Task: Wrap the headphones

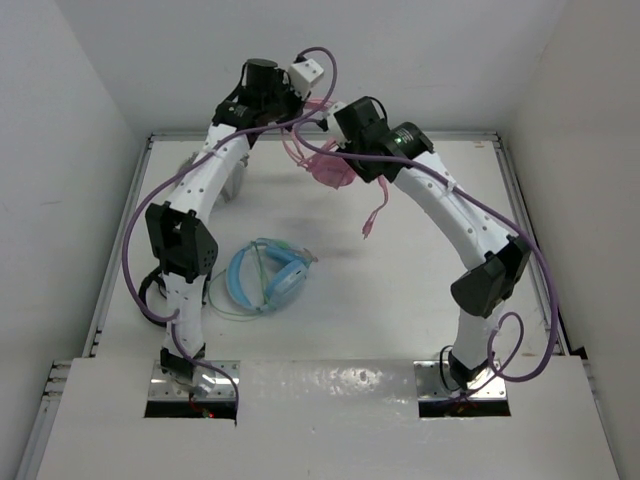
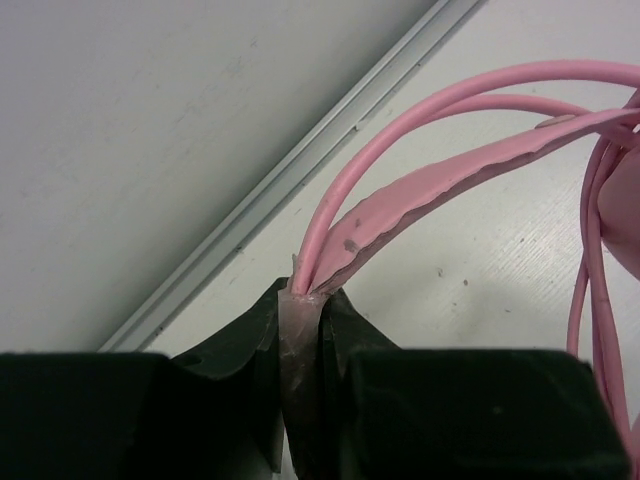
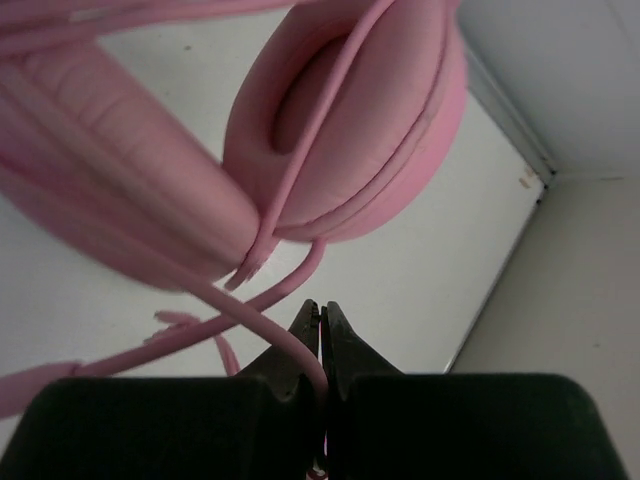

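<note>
My left gripper (image 2: 305, 308) is pinched tight on a flat pink strip and a round strand of the headphones (image 1: 328, 168). They hang in the air between my two wrists, over the far end of the table (image 1: 430, 300). My right gripper (image 3: 321, 322) is closed to a slit on the thin cable (image 3: 250, 318). One ear cup (image 3: 350, 120) sits just above and ahead of those tips (so near that it fills a good part of that wrist's view).

The held stretch runs roughly left to right, from my left grip across to the cups, and my right arm is the nearer one to them. I judge any winding of the cable has to turn around that line. The cable's loose end (image 1: 372, 222) dangles below, clear of the tabletop.

Room is tight behind: the metal rail (image 2: 280, 190) and back wall lie close to my left hand. Toward my bases there is more space, though the light-blue headphones (image 1: 268, 275) lie there beside my left arm.
</note>
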Motion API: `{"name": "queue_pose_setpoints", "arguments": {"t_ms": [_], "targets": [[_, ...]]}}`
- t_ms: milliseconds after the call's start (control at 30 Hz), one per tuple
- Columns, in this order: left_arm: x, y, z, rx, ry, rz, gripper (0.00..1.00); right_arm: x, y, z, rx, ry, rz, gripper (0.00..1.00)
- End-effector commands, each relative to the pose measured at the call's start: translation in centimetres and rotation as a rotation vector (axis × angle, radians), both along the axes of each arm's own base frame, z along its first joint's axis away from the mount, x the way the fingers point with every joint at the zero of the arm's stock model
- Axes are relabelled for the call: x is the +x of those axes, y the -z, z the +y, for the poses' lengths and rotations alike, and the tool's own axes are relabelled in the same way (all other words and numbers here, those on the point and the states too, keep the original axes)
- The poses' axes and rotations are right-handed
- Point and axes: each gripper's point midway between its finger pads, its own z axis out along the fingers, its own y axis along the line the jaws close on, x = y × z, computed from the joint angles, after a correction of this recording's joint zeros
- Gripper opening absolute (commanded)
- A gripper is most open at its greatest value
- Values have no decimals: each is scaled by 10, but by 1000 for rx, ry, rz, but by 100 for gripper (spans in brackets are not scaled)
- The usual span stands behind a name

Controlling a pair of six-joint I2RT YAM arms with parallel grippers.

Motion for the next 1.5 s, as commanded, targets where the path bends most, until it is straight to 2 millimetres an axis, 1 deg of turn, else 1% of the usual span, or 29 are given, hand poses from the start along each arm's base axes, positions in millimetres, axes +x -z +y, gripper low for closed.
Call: {"name": "queue_pose_setpoints", "arguments": {"t_ms": [0, 67, 167, 233, 267, 300, 333, 367, 400, 500, 533, 600, 667, 767, 833, 867, 900, 933, 967, 1000, 1033, 1067, 1100, 1133, 1200, 1233, 1300, 1333, 1467], "targets": [[-12, -33, -8, 23, 109, -95, 0, 36, -68, -22, -9, 105, -270, 0], [-16, -35, -17, -12, 117, -86, 0, 51, -76, -49, -158, 177, -352, 0], [-24, -37, -28, 1, 138, -89, 0, 72, -75, -92, -305, 318, -406, 0], [-29, -38, -33, 14, 156, -88, 0, 84, -84, -110, -216, 377, -465, 1], [-31, -36, -34, 22, 165, -81, 0, 94, -81, -101, -80, 354, -483, 21], [-33, -35, -37, 22, 178, -76, 0, 105, -73, -97, 0, 326, -506, 21], [-36, -36, -40, 17, 185, -74, 0, 108, -80, -100, 63, 298, -541, 19], [-40, -37, -45, -1, 201, -64, 0, 112, -81, -91, 90, 244, -566, 6], [-42, -39, -47, -10, 209, -63, 0, 119, -84, -84, 133, 224, -622, 1], [-52, -45, -55, -55, 234, -38, 0, 129, -87, -59, 220, 116, -627, 0], [-54, -45, -56, -64, 240, -25, 0, 133, -77, -51, 219, 76, -596, 0], [-60, -47, -60, -101, 252, -1, 0, 134, -70, -41, 242, 37, -556, 0], [-66, -46, -63, -112, 270, 23, 0, 137, -61, -41, 255, 52, -552, 0], [-68, -40, -63, -116, 268, 51, 0, 135, -65, -43, 271, 56, -562, 1], [-70, -43, -63, -136, 262, 66, 0, 135, -62, -39, 271, 23, -548, 8], [-72, -50, -64, -155, 270, 62, 0, 135, -56, -43, 258, 26, -535, 13], [-76, -61, -67, -207, 282, 74, 0, 136, -53, -48, 257, 35, -527, 26], [-75, -67, -62, -240, 276, 82, 0, 135, -42, -52, 255, 39, -497, 33], [-77, -73, -63, -298, 266, 109, 0, 136, -37, -62, 281, 64, -480, 35], [-77, -79, -59, -334, 271, 122, 0, 134, -31, -60, 317, 37, -453, 41], [-78, -87, -57, -364, 266, 126, 0, 130, -18, -61, 335, 27, -412, 41], [-78, -91, -56, -391, 262, 136, 0, 127, -18, -67, 365, 20, -403, 42], [-82, -95, -57, -439, 264, 173, 0, 123, -14, -64, 412, 7, -383, 45], [-83, -99, -55, -463, 267, 184, 0, 116, 1, -54, 466, -51, -341, 47], [-91, -105, -60, -509, 297, 221, 0, 105, 0, -51, 529, -91, -332, 47], [-93, -107, -61, -520, 302, 230, 0, 97, 13, -44, 551, -126, -299, 52], [-96, -113, -61, -562, 306, 254, 0, 86, 13, -42, 595, -150, -279, 56], [-97, -115, -61, -578, 307, 262, 0, 78, 23, -41, 632, -175, -237, 63], [-97, -122, -58, -705, 311, 356, 0, 65, 39, -52, 810, -128, -119, 80]]}}
